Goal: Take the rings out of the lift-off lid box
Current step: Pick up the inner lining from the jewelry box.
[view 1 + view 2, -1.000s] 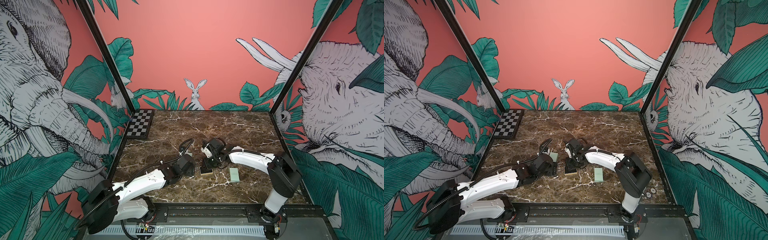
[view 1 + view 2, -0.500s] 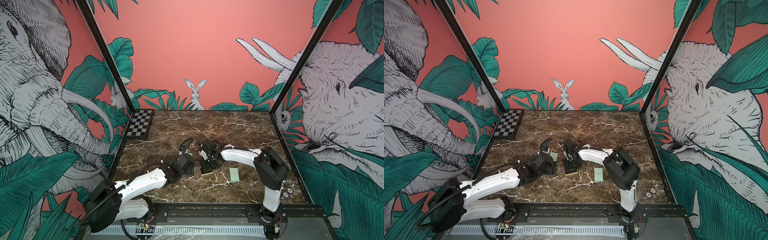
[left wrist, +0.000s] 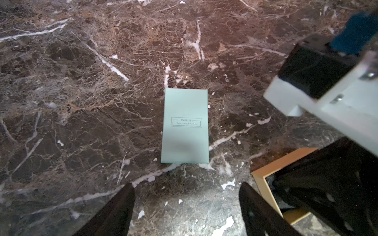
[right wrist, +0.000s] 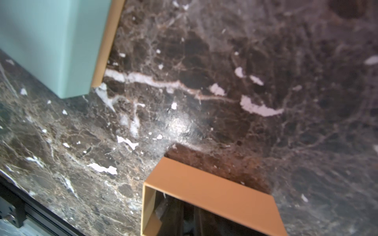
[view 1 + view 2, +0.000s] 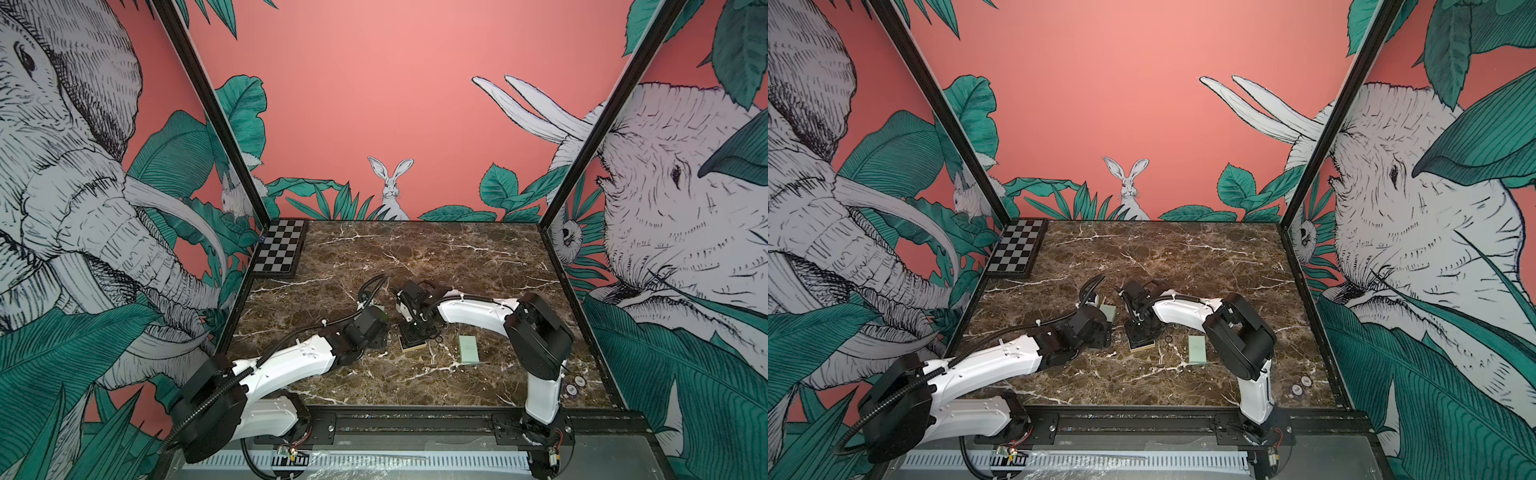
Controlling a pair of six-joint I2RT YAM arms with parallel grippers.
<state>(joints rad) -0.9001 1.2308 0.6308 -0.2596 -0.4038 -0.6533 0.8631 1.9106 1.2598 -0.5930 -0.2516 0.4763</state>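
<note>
Because the right gripper (image 5: 1140, 329) stands vertically inside the open box base (image 5: 1144, 348) with its jaws fully closed, the likely step is a pinch on one of the rings in there. The fingers hide the contents, so whether anything is caught cannot be told. One ring (image 5: 1168, 340) appears to lie on the marble tabletop (image 5: 1183, 257) just right of the base, between it and the mint-green lid (image 5: 1197, 349). The lid rests flat and apart, probably set aside to keep the opening free.

The left gripper (image 3: 186, 185) hovers left of the base, fingers spread wide and empty, pointing at a second mint-green piece (image 3: 185, 126) printed JEWELLERY. Whether that piece is a lid or a closed box cannot be told. This posture suggests standby, not bracing.

The tan walls of the base sit close about the right fingers, so withdrawal calls for a straight vertical lift to avoid dragging the light base. Bare marble beside the ring offers a drop spot. The left arm crowds the left side. The far half of the table is open, apart from a checkerboard (image 5: 1017, 247) in the far left corner.
</note>
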